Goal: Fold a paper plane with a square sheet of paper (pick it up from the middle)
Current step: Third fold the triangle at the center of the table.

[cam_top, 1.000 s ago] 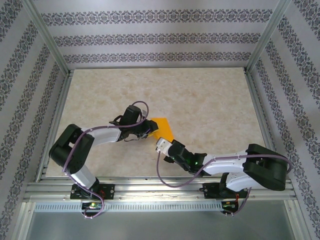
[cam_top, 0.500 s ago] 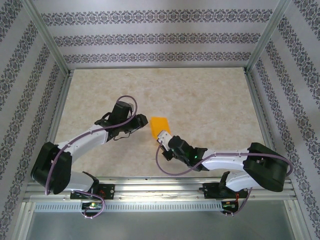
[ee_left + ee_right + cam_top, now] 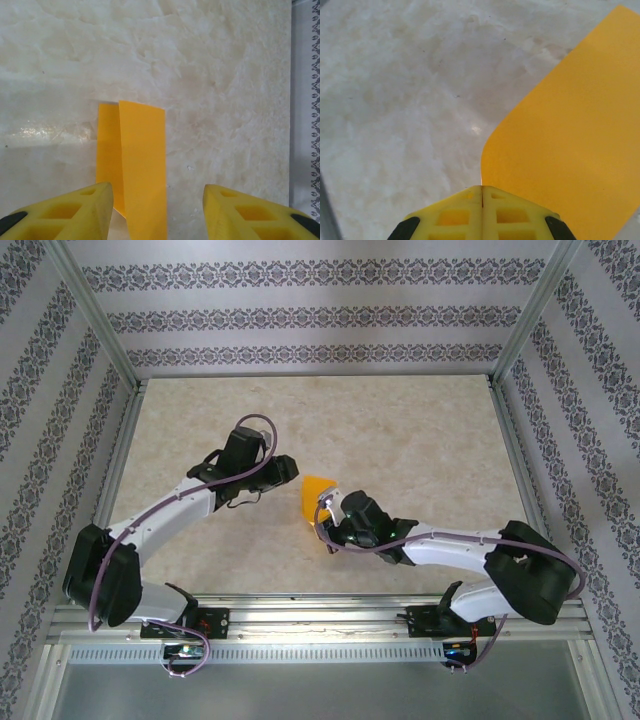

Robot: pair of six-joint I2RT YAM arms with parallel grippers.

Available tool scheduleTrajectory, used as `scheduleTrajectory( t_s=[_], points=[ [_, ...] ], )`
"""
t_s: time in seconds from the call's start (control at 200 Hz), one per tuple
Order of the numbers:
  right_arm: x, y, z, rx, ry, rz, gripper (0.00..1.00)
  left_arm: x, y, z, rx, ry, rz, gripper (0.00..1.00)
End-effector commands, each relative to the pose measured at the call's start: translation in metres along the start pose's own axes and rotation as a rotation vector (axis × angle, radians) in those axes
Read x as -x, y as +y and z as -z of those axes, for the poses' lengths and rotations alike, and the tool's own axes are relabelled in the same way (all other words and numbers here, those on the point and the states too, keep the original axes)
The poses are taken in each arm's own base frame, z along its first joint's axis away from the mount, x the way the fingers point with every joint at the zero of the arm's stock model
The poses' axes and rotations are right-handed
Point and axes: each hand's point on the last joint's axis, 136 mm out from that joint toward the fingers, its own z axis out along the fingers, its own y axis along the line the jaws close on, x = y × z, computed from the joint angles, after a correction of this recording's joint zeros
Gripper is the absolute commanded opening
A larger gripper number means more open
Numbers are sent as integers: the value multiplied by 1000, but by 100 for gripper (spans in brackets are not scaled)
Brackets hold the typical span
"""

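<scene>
The paper (image 3: pixel 316 490) is sitting near the middle of the table (image 3: pixel 420 430), a little toward 6 o'clock, with part of it curling up off the surface. The right gripper (image 3: pixel 325 516) is reaching in from 4 o'clock and meeting the paper at its 6 o'clock edge. In the right wrist view its yellow fingers (image 3: pixel 512 215) are pressing together, and the paper's edge is running into the seam between them, so they are clamping the paper. From there the sheet is bending away toward 1 o'clock.

The left gripper (image 3: pixel 287 472) is hovering just beside the paper at its 10 o'clock side, with its jaws standing apart and gripping nothing. In the left wrist view the paper is lying folded, one layer overlapping another, and its near end is reaching down between the two spread fingers (image 3: pixel 75 207).
</scene>
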Motion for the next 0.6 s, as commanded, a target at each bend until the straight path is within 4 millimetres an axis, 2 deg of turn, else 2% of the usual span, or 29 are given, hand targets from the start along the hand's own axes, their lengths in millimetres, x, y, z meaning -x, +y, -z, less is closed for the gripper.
scheduleTrajectory(
  t_s=[0.0, 0.175, 0.375, 0.455, 0.595],
  points=[
    [2, 10, 0, 126, 17, -114, 0, -4, 2, -6, -10, 47, 12, 51],
    [-2, 3, -4, 196, 43, -237, 0, -5, -12, -23, -61, 119, -5, 44],
    [-5, -2, -9, 229, 64, -321, 0, -7, -28, -54, -119, 224, -19, 36],
    [-6, -3, -11, 236, 73, -330, 0, -10, -29, -68, -124, 261, -27, 34],
    [-7, -1, -14, 252, 91, -328, 0, -16, -15, -97, -81, 321, -12, 30]
  ],
)
